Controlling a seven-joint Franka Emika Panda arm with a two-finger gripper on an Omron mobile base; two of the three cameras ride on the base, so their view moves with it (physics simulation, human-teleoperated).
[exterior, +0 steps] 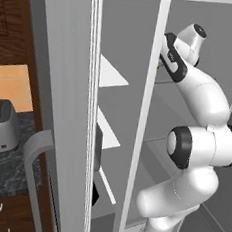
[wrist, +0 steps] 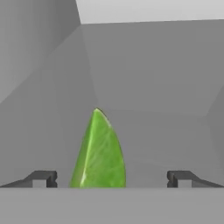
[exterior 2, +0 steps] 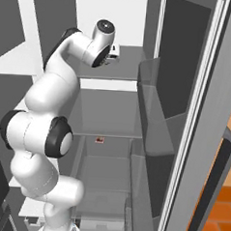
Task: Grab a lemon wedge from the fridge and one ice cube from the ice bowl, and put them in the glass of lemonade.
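In the hand view the lemon wedge (wrist: 99, 153), a green pointed slice, stands upright on a grey fridge shelf between my two fingertips (wrist: 43, 178). My gripper (wrist: 111, 179) is open, with a wide gap on either side of the wedge, more on the right. In the right base view the hand (exterior 2: 111, 52) reaches into the upper shelf of the open fridge (exterior 2: 113, 107). The left base view shows the arm stretched into the fridge interior (exterior: 162, 122), its hand just right of the door frame.
The open fridge door (exterior: 63, 108) with its long handle (exterior: 34, 150) stands at the left. A silver toaster (exterior: 0, 127) sits on the dark counter beyond it. In the right base view door bins (exterior 2: 154, 115) line the right side, with a drawer (exterior 2: 104, 177) low down.
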